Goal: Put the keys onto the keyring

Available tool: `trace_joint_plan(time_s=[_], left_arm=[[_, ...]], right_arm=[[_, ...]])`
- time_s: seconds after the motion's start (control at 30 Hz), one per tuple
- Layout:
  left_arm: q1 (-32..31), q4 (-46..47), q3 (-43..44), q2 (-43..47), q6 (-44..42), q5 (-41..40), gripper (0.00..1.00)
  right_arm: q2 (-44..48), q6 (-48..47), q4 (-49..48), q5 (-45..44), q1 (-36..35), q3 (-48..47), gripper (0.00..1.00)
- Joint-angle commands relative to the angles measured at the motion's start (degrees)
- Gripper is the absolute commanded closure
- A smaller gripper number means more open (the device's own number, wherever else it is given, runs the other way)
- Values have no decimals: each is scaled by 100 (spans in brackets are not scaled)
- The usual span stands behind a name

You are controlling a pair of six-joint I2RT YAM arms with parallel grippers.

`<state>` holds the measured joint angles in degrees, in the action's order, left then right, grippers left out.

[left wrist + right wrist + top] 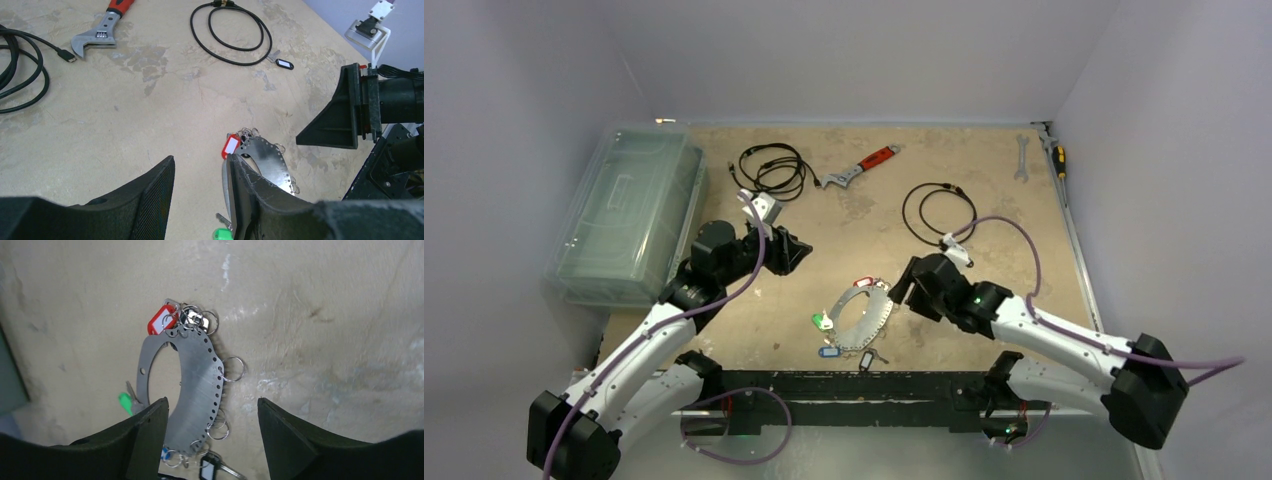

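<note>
The keyring (861, 315) is a flat grey metal crescent with a holed edge and small split rings, lying on the table near the front. At its top is a red-tagged key (862, 283). A green key (822, 321) lies on its left, and a blue key (828, 351) and a dark-tagged key (867, 357) at its bottom. My right gripper (211, 400) hovers open over the keyring (195, 385), holding nothing. The left gripper (200, 157) is open over bare table, left of the keyring (265, 155). Another dark-tagged key (284, 63) lies by a cable loop.
A red-handled wrench (859, 168) and two black cable coils (772, 168) (937, 212) lie at the back. A clear plastic box (629, 215) stands at the left edge. A spanner (1021, 158) and a screwdriver (1056, 155) rest at the far right.
</note>
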<state>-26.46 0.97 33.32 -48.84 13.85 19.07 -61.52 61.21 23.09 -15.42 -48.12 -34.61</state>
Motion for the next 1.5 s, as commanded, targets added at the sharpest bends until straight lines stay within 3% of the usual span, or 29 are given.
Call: trace_joint_plan(time_s=[0.0,0.2,0.5,1.0,1.47], left_arm=[[-48,193,201,94,-32,114,58],[-87,201,184,179,-22,106,59],[-105,180,167,230,-21,71,59],[-147,168,175,200,-26,35,59],[-175,148,175,191,-40,5,59]], right_arm=[[636,2449,124,-68,-22,600,33],[852,3779,-323,216,-22,1057,35],[938,5019,-1474,346,-18,1874,53],[212,5435,-2496,120,12,2283,61],[9,5556,-2425,-289,109,2358,68]])
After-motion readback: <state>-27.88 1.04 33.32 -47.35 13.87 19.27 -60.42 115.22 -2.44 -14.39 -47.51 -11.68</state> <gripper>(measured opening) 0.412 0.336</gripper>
